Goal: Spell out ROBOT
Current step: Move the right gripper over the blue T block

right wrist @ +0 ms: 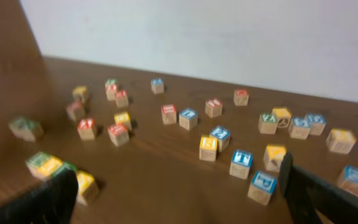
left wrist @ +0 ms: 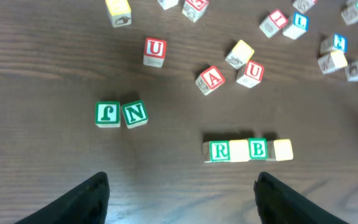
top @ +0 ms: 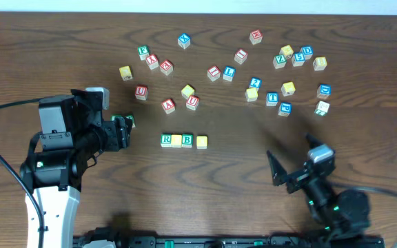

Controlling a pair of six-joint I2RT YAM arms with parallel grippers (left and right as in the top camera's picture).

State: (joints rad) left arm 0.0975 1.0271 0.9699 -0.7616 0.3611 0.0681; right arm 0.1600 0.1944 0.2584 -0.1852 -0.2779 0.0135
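Note:
In the middle of the table stands a row of cubes: the green R [top: 165, 140], a yellow cube [top: 176, 140], the green B [top: 187, 140], then a second yellow cube [top: 201, 142] with a small gap before it. The left wrist view shows the same row, with the R [left wrist: 219, 150] and B [left wrist: 258, 149]. The blue T [top: 272, 98] [right wrist: 242, 160] stands apart among the cubes at the back right. My left gripper [top: 128, 131] [left wrist: 182, 186] hovers open left of the row, holding nothing. My right gripper [top: 286, 167] [right wrist: 179, 177] is open and empty at the front right.
A green N cube and another green cube sit side by side just ahead of the left gripper. Red U [left wrist: 155, 50], A [left wrist: 211, 78] and several other letter cubes are scattered across the back of the table. A blue cube [right wrist: 263, 185] lies near my right finger.

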